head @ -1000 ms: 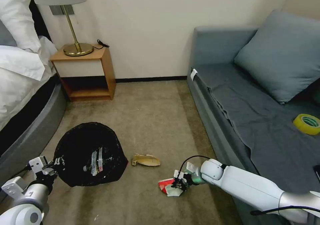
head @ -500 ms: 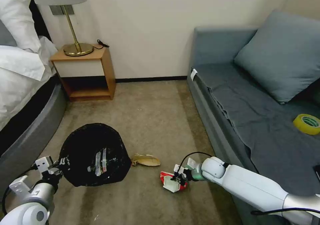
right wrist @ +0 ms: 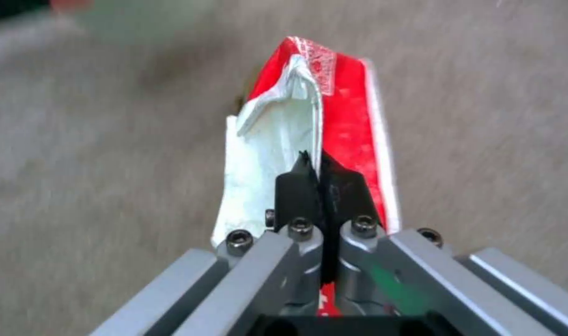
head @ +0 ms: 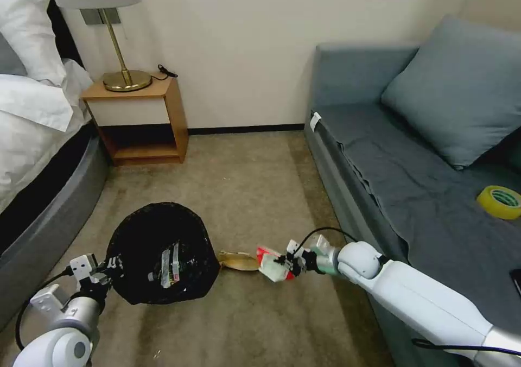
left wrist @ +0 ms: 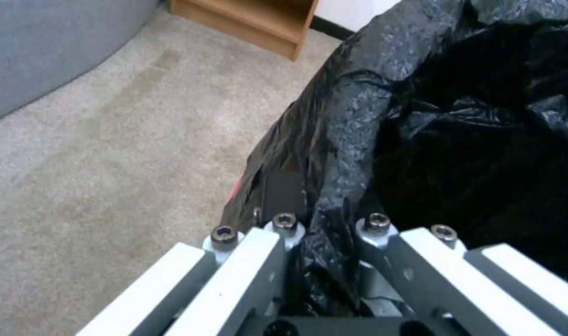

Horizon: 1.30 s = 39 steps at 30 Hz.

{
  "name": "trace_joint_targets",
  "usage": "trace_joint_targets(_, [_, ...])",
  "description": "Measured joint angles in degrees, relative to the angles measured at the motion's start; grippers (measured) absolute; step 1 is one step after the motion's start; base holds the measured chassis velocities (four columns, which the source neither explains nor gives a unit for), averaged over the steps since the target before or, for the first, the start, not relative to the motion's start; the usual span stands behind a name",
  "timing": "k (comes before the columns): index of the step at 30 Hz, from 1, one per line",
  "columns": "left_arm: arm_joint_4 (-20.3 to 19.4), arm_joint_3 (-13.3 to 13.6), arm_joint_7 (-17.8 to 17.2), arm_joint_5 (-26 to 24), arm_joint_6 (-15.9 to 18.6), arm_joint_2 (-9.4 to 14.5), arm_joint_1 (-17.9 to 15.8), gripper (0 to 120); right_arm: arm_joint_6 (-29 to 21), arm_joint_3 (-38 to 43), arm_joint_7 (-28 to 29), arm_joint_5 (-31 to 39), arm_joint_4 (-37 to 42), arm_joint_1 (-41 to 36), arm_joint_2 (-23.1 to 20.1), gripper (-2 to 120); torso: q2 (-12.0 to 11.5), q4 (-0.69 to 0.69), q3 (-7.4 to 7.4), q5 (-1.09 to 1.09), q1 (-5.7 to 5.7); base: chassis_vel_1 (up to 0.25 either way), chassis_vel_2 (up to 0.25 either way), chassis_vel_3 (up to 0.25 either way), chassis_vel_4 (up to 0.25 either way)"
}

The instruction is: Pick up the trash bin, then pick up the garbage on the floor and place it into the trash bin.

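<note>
The trash bin (head: pixel 163 253), lined with a crinkly black bag (left wrist: pixel 371 121), hangs at the lower left, and a clear bottle (head: pixel 171 264) lies inside it. My left gripper (head: pixel 106 272) is shut on the bin's left rim, the bag pinched between its fingers (left wrist: pixel 284 228). My right gripper (head: pixel 285 262) is shut on a red-white packet (head: pixel 271 261) of garbage, held above the carpet just right of the bin; the wrist view shows the packet (right wrist: pixel 333 121) clamped between the black fingertips (right wrist: pixel 309 186). A yellow-brown wrapper (head: pixel 239 260) lies on the floor between bin and packet.
A grey sofa (head: pixel 412 193) runs along the right, with a yellow tape roll (head: pixel 499 201) on its seat. A wooden nightstand (head: pixel 141 117) with a brass lamp (head: pixel 125 76) stands by the far wall. The bed (head: pixel 38 155) borders the left. Open carpet (head: pixel 244 188) lies in the middle.
My right gripper has lifted the red-white packet off the carpet and carried it left and farther away, toward the bin. My left arm has shifted the bin slightly to the right.
</note>
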Motion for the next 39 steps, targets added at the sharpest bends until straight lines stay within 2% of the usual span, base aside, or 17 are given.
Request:
trace_joint_targets(7, [-0.1, 0.0, 0.0, 0.1, 0.0, 0.1, 0.1, 3, 0.0, 1.9, 3.5, 4.7, 5.6, 2.2, 0.3, 0, 0.0, 0.0, 0.0, 0.01, 0.0, 0.0, 0.0, 0.0, 0.0])
trace_joint_targets(11, [-0.1, 0.2, -0.1, 0.2, 0.0, 0.2, 0.3, 3, -0.9, 0.3, 7.4, 14.2, 11.8, 5.3, 0.6, 0, 0.0, 0.01, 0.0, 0.0, 0.0, 0.0, 0.0, 0.0, 0.0])
trace_joint_targets(18, [-0.1, 0.5, -0.1, 0.2, -0.1, 0.5, 0.4, 3, -1.5, -2.8, 11.2, 20.6, 18.4, 8.5, 2.1, 0, 0.0, 0.01, 0.0, 0.0, 0.0, 0.0, 0.0, 0.0, 0.0])
trace_joint_targets(24, [-0.1, 0.9, -0.1, 0.3, -0.1, 0.7, 0.3, 3, -2.0, -5.1, 12.3, 21.2, 20.8, 11.0, 3.4, 0, 0.0, 0.0, 0.0, 0.0, 0.0, 0.0, 0.0, 0.0, 0.0])
trace_joint_targets(32, [-0.2, 1.6, -0.1, 0.4, -0.1, 0.4, 0.4, 3, -2.0, -12.5, 12.7, 21.0, 22.2, 17.6, 5.9, 0, 0.0, 0.0, 0.0, 0.0, 0.0, 0.0, 0.0, 0.0, 0.0])
trace_joint_targets(39, [-0.7, 1.7, -0.1, 0.2, 0.0, 0.1, 0.6, 3, -2.1, -19.2, 12.5, 19.4, 19.7, 21.6, 11.2, 0, 0.0, 0.01, 0.0, 0.0, 0.0, 0.0, 0.0, 0.0, 0.0])
